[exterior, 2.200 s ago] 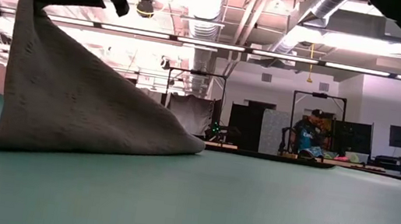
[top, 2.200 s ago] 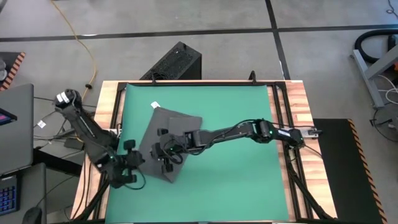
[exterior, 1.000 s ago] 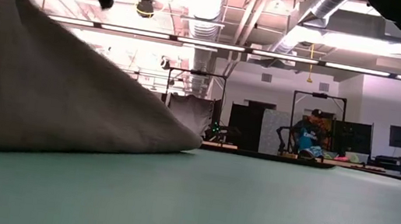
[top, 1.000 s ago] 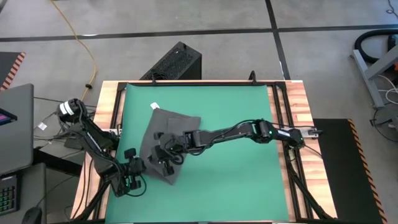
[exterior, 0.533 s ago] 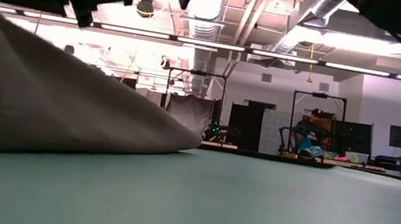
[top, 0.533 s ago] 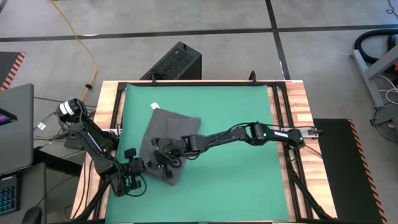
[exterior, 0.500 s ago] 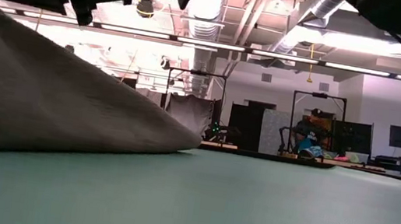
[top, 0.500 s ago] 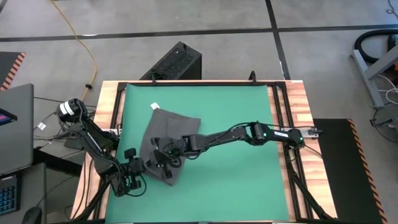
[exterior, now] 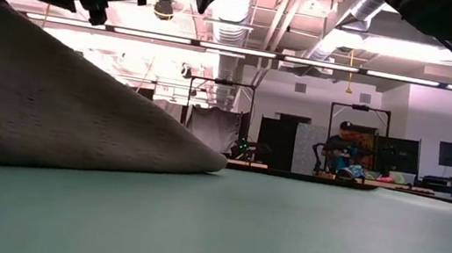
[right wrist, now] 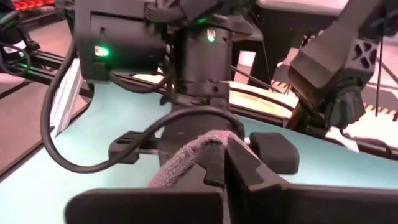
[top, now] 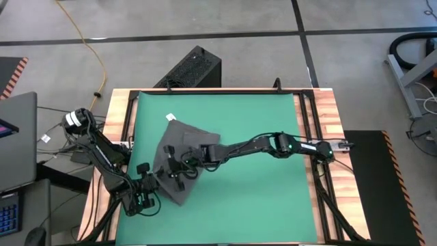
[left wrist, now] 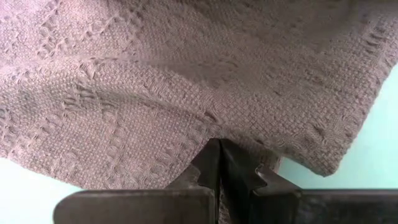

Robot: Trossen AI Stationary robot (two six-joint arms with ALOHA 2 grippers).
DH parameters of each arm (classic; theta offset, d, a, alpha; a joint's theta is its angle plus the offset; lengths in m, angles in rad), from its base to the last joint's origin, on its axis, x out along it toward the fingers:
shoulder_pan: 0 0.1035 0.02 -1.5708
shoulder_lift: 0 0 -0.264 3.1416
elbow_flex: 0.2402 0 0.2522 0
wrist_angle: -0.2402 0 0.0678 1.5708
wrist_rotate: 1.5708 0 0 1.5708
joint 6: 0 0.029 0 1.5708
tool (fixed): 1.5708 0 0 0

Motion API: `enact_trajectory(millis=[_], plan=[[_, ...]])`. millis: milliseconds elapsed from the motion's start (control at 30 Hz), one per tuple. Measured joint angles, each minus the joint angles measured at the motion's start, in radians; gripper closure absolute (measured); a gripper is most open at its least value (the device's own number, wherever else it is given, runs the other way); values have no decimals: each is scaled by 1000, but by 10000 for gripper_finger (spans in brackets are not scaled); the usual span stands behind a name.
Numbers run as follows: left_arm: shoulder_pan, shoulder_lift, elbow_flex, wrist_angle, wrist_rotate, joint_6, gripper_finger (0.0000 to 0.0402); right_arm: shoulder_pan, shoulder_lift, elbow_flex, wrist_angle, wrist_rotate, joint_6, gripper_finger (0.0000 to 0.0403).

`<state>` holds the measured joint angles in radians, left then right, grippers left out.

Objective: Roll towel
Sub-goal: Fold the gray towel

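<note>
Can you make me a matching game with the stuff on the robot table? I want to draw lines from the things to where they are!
Things:
1. towel
2. white tag
3. left hand
4. green mat

Places or states:
A. covers most of the table top
B. at the towel's far corner
C. pinching the towel's near left edge
D. held between both hands, partly lifted

Pairs: 1-D, 2-B, 3-C, 4-A

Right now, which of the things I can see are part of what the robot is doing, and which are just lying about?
Part of the job:
- towel
- left gripper, shut on the towel's edge
- right gripper, shut on a fold of it
- green mat underneath

Just lying about:
- black box on the floor
- yellow cable
- laptop
</note>
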<state>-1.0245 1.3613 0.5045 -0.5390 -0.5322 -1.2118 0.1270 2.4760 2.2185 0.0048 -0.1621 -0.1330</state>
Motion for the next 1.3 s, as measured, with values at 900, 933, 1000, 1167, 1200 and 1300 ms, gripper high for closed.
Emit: enact_trajectory(millis=[900, 933, 1000, 1167, 1200, 1300], plan=[[-43, 0, 388, -644, -68, -90, 401, -12, 0, 0, 1, 58, 54, 275], [-43, 0, 408, -656, -66, -94, 401, -12, 0, 0, 2, 58, 54, 265], [-42, 0, 438, -719, -42, -129, 401, -13, 0, 0, 1, 58, 47, 247], [-76, 0, 496, -812, -135, -274, 401, -19, -23, -1, -34, 125, -73, 216], [-80, 0, 496, -807, -177, -294, 401, -24, -41, -1, -59, 154, -104, 213], [-88, 0, 475, -721, -308, -325, 401, -60, -126, 1, -234, 251, -213, 207]])
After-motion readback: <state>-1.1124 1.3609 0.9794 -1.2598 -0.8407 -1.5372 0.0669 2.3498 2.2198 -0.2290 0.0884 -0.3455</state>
